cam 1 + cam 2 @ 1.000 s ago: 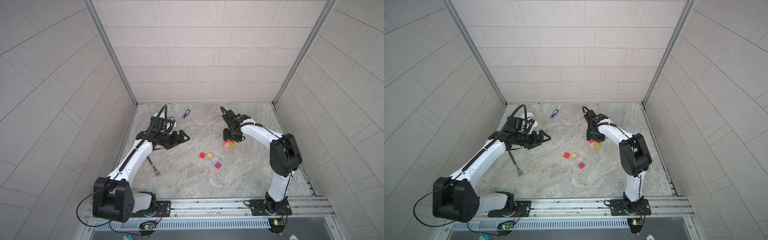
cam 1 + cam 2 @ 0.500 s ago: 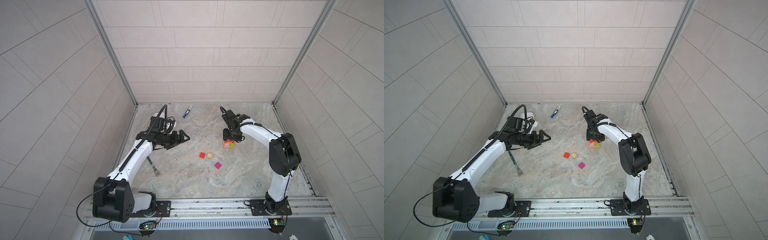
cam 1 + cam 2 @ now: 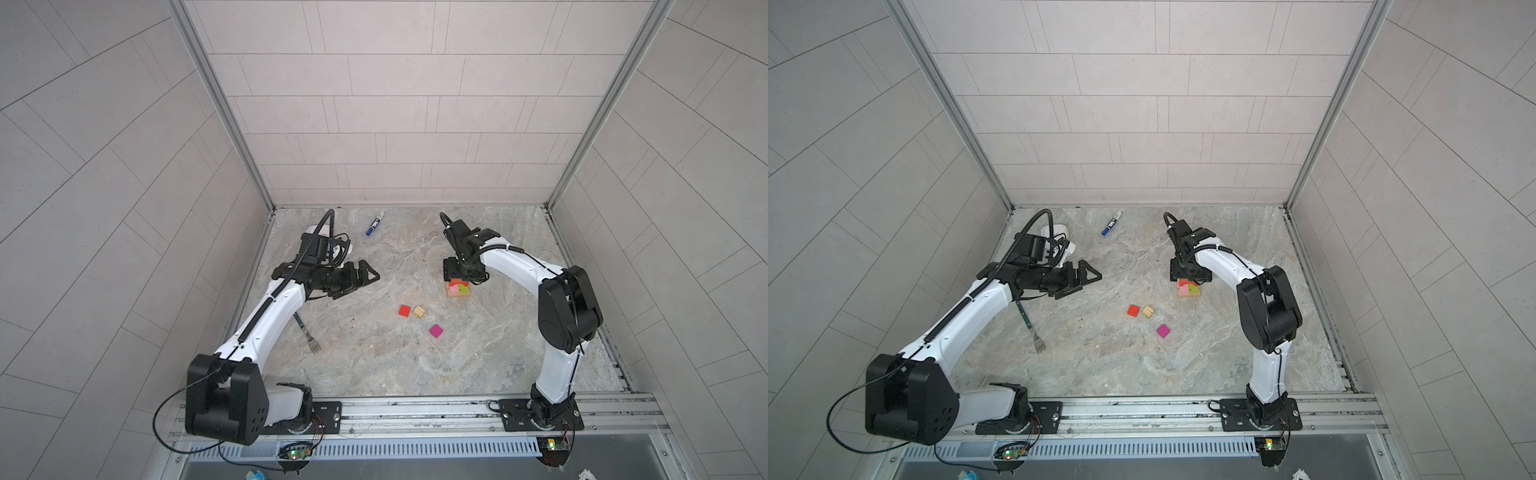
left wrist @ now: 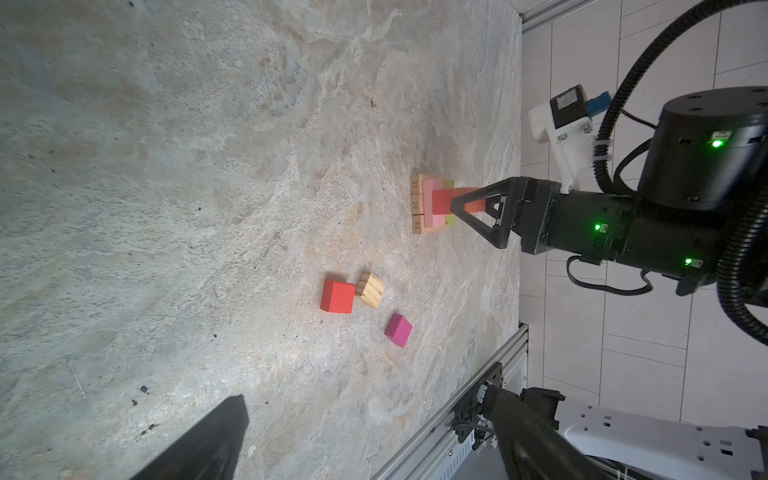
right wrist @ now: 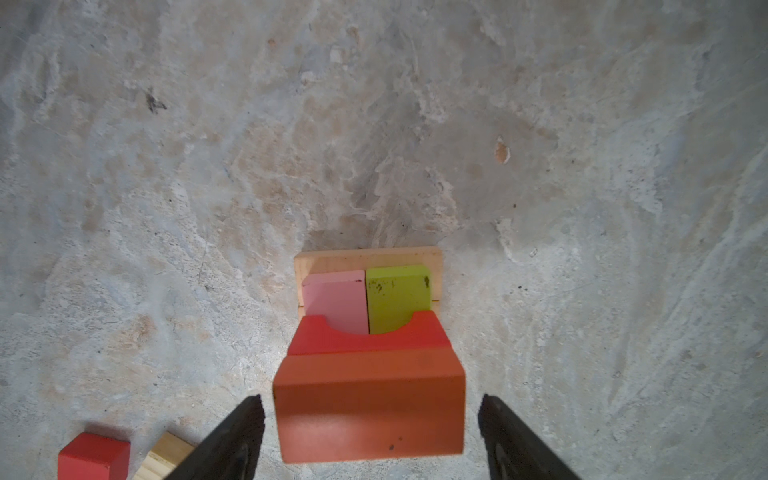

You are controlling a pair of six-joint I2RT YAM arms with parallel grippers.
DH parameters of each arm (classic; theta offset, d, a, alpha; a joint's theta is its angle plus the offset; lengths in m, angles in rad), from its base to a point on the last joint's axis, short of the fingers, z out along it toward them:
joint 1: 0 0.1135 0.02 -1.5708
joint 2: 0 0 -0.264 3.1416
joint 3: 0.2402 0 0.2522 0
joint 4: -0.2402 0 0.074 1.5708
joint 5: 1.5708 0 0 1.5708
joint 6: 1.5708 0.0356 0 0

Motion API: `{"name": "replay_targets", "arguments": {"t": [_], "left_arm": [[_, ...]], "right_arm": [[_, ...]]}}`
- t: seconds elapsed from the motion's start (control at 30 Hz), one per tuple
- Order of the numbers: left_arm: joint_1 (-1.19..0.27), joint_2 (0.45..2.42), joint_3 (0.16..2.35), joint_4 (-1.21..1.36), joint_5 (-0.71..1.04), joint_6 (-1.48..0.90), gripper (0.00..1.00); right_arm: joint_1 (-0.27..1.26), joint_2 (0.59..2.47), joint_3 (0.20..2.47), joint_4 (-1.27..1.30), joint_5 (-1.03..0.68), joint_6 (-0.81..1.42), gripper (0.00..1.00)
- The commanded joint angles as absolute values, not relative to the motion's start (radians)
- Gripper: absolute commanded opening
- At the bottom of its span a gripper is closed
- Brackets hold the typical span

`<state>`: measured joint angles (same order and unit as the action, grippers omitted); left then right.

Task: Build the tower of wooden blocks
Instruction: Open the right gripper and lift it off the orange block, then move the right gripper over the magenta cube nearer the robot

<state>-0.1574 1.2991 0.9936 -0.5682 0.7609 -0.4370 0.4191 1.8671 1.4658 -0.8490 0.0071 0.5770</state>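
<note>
The tower (image 3: 459, 289) (image 3: 1188, 288) stands right of centre: tan bars (image 5: 368, 258) at the base, a pink bar (image 5: 336, 299) and a lime bar (image 5: 397, 295) on them, then a red arch (image 5: 368, 336) with an orange bar (image 5: 370, 407) on top. My right gripper (image 3: 463, 274) (image 5: 370, 401) is open and straddles the orange bar, with a gap on each side. A red cube (image 3: 404, 311), a tan cube (image 3: 419, 311) and a magenta cube (image 3: 436, 331) lie loose on the floor. My left gripper (image 3: 363, 282) (image 4: 365, 395) hovers open and empty at the left.
A blue-capped marker (image 3: 375, 223) lies near the back wall. A fork (image 3: 309, 334) lies beside the left arm. A white object (image 3: 1054, 230) sits partly hidden behind the left wrist. Tiled walls close in three sides, and a metal rail (image 3: 415, 411) runs along the front.
My right gripper's jaws have opened and let go of the orange bar, which stays on top of the tower. The left arm has not moved.
</note>
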Motion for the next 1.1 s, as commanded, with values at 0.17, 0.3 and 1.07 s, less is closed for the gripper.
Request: {"name": "replay_targets", "arguments": {"t": [0.17, 0.3, 1.07], "left_arm": [[-0.153, 1.279, 0.982, -0.555, 0.762, -0.434, 0.99], [-0.151, 1.279, 0.983, -0.558, 0.759, -0.430, 0.99], [-0.151, 1.304, 0.994, -0.571, 0.727, -0.423, 0.99]], "right_arm": [[0.432, 1.782, 1.459, -0.887, 0.037, 0.551, 0.86], [0.444, 1.724, 1.449, -0.924, 0.046, 0.514, 0.86], [0.632, 1.474, 1.096, -0.820, -0.062, 0.424, 0.82]]}}
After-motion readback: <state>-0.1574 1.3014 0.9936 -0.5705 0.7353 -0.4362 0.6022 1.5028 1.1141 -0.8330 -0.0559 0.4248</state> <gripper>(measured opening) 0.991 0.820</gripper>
